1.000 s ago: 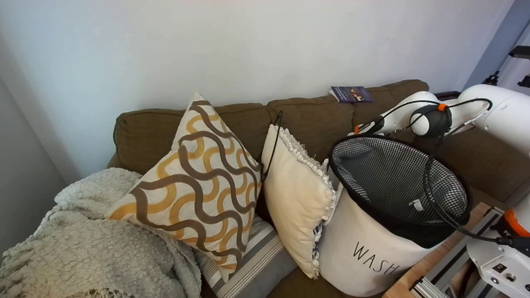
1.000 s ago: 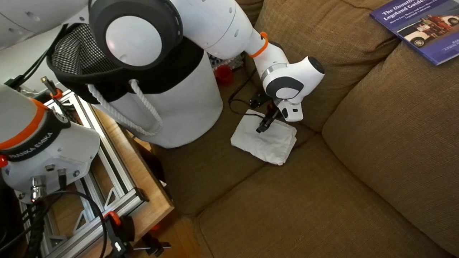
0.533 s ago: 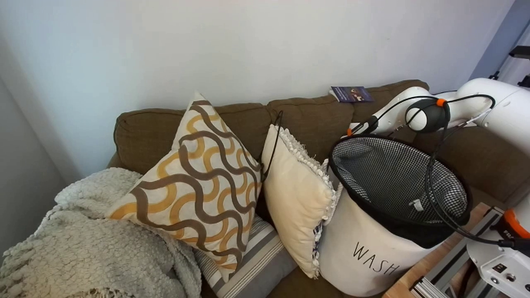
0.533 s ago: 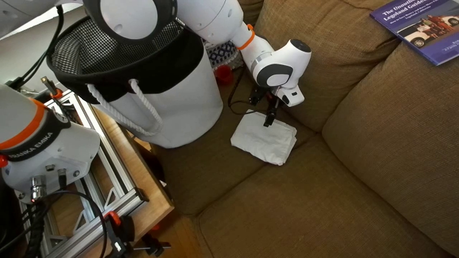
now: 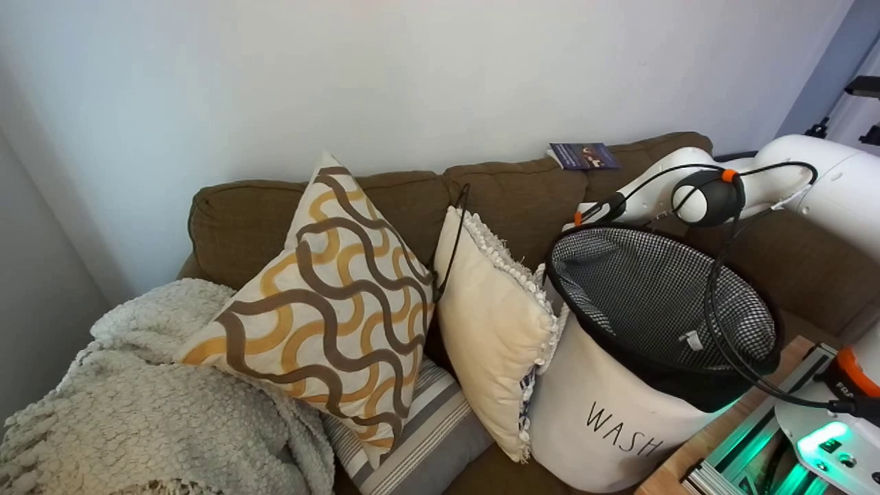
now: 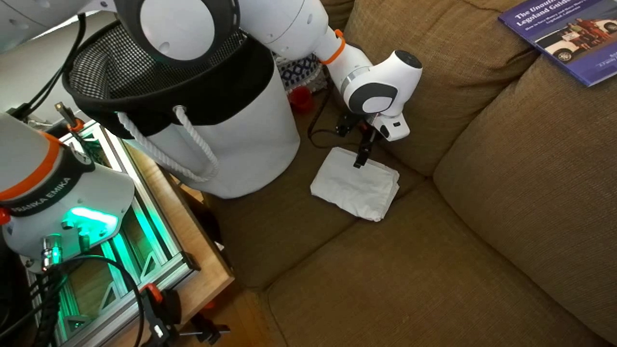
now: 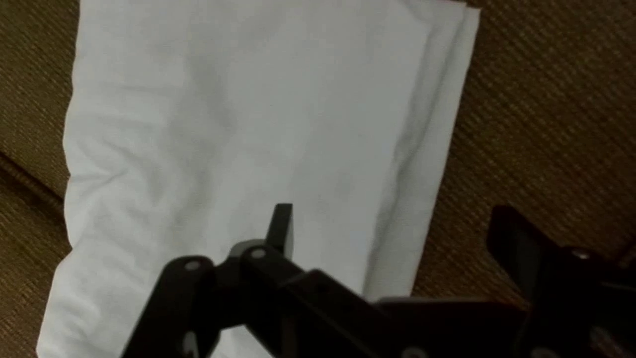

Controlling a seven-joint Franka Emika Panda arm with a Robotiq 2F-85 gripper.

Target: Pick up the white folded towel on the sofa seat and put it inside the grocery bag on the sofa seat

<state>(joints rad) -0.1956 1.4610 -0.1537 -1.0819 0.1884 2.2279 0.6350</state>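
Since a second ago, my gripper has shifted nearer one edge of the white folded towel, and a green light has come on at my base. My jaws stand spread wide: in the wrist view one finger overlaps the towel while the other shows past the towel's edge, over the sofa seat, so that edge runs between them. Whether either tip touches anything, I cannot tell. The towel lies flat on the seat, its lower end cut off in the wrist view; in an exterior view the bag hides it. That bag, marked WASH, stands near the towel; its mouth shows checked lining and a small white tag, a black cable crosses in front, and its bottom is hard to make out. Just beside the bag sit a red object, too small to name, and a cream pillow. Farther off, a book lies on the backrest, cut off in an exterior view.
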